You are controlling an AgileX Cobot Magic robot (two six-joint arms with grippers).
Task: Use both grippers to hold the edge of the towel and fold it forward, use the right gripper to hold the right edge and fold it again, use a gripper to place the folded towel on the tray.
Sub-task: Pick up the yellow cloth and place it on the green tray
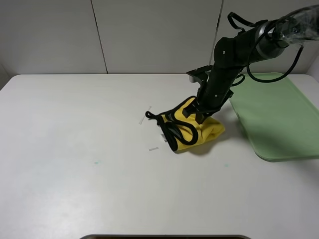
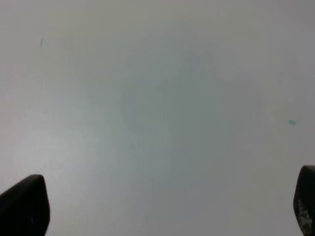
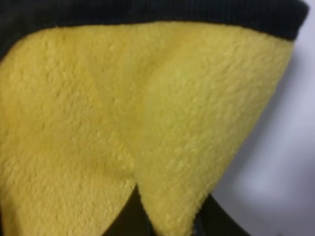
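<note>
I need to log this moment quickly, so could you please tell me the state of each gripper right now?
Left gripper: open, holding nothing, over bare table.
Right gripper: closed on the towel, beside the tray.

You saw only the two tips of the left gripper [image 2: 162,206], cut off at the left wrist view's corners. The right gripper's [image 1: 198,117] fingertips were buried in the towel [image 1: 192,130], and its wrist view was blurred yellow plush. The tray [image 1: 279,117] ran off the frame's edge beyond the towel.
</note>
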